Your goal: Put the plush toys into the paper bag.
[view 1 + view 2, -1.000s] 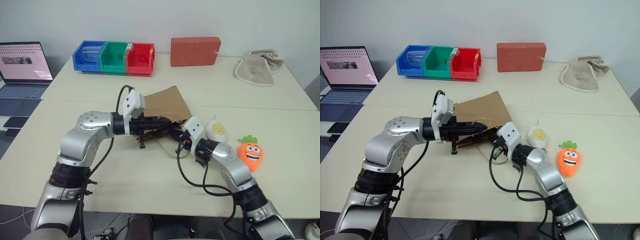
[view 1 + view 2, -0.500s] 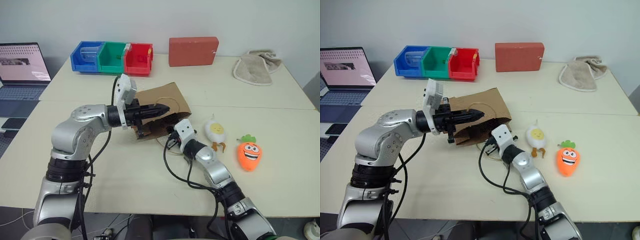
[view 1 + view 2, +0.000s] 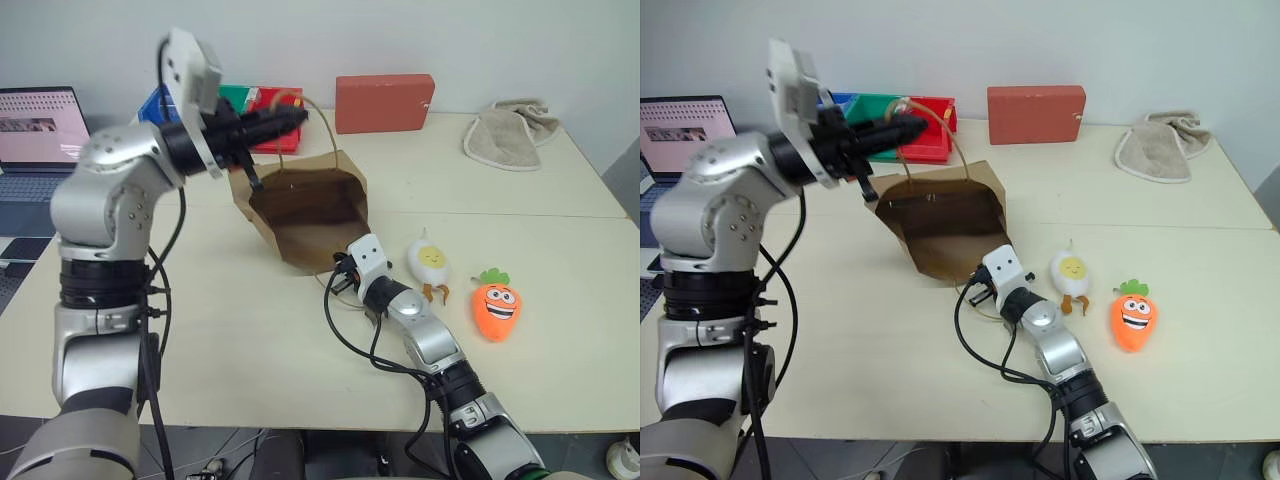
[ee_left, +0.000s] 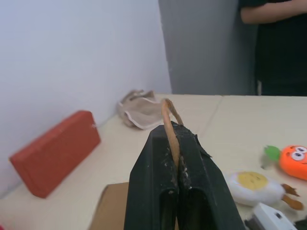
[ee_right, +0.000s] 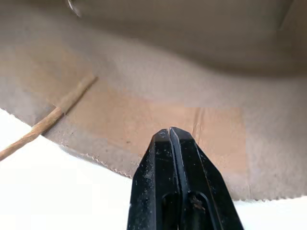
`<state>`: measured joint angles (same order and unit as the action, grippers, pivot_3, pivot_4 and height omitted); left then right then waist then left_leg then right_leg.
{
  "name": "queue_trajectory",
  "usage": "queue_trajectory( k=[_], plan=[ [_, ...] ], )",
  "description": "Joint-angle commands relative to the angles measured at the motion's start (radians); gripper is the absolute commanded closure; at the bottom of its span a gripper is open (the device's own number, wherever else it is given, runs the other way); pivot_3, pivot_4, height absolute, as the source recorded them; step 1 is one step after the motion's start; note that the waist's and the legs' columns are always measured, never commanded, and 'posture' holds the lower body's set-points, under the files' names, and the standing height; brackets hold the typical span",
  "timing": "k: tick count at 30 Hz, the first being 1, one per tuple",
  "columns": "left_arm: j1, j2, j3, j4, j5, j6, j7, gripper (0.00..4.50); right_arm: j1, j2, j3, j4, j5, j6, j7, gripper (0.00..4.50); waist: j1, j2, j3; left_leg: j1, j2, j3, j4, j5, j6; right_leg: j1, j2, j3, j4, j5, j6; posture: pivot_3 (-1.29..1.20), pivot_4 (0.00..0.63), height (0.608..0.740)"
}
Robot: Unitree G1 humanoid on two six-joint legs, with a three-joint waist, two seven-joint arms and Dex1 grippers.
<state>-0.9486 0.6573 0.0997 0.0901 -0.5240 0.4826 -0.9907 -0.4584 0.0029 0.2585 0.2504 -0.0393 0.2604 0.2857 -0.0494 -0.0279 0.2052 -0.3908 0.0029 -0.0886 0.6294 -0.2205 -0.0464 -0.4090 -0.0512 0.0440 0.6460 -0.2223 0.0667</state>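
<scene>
Bag (image 3: 305, 215) lies mid-counter, mouth gaping toward the near side, its handle (image 4: 169, 122) clamped in the raised left fingers (image 4: 176, 160). Right fingers (image 5: 171, 158), together and empty, rest at its near lip. Egg (image 3: 430, 262) and carrot (image 3: 497, 308) lie just right of them, so the right arm is nearer.

No text, label, brand or number could be read on anything. The laptop screen (image 3: 38, 125) at the far left showed a pink page with rows of lines too small to make out. The carrot toy (image 3: 498, 306) and the egg toy (image 3: 430, 259) bore only printed faces, no lettering.
</scene>
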Motion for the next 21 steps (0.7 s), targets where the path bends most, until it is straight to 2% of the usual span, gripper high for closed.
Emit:
queue_trajectory(
  k=[1,5,10,21],
  plan=[
    [-0.038,0.007,0.027,0.021,0.019,-0.06,0.005,4.5,0.004,-0.007,-0.005,0.003,-0.006,0.031,0.002,4.48,0.0,0.0,0.0,0.0,0.0,0.0,0.0,0.0,0.0,0.0,0.0,0.0,0.0,0.0,0.0,0.0,0.15,0.74],
    [-0.018,0.003,0.017,0.025,0.024,-0.068,-0.007,4.5,0.001,-0.011,-0.01,-0.008,-0.005,0.042,0.002,4.48,0.0,0.0,0.0,0.0,0.0,0.0,0.0,0.0,0.0,0.0,0.0,0.0,0.0,0.0,0.0,0.0,0.15,0.74],
    [0.107,0.005,-0.038,-0.092,-0.004,-0.01,-0.067,4.5,-0.002,-0.017,-0.021,-0.036,0.004,0.06,0.006,4.48,-0.001,0.0,0.0,0.0,0.0,0.0,0.0,0.0,0.0,0.0,0.0,0.0,0.0,0.0,0.0,0.0,0.15,0.74],
    [0.19,-0.039,-0.039,-0.208,-0.057,0.075,-0.025,4.5,0.011,-0.066,0.018,-0.107,-0.033,-0.002,0.036,4.48,-0.001,0.0,0.0,-0.001,0.0,0.0,0.0,0.0,0.0,-0.001,0.0,0.0,0.0,0.0,0.0,0.0,0.15,0.74]
  ],
)
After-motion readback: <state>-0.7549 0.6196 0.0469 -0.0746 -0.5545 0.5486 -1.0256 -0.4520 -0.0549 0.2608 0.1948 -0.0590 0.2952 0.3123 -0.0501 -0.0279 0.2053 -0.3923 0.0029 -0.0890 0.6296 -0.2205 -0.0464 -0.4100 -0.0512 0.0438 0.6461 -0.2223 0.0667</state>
